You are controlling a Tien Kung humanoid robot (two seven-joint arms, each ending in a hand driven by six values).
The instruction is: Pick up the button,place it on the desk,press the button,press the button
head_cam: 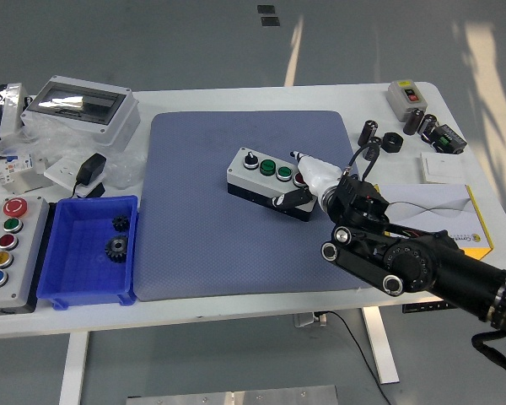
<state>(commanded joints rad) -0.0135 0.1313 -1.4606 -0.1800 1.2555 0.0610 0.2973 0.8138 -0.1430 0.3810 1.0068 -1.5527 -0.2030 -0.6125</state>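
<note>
From the head view we've got the button box (268, 181) sitting on the blue mat (194, 211) mid-table, and the right hand (308, 187) is wrapped round its right end, probably steadying it before a press. We count one knob plus two green buttons and a red one on top, with two gears (118, 237) in the blue bin (59, 291) on the left.

A grey-blue mat (202, 219) covers the white table (236, 316). The grey button box (266, 180) on it carries black, green and red buttons. At the near left, a blue bin (67, 291) holds black gears (116, 246)
</note>
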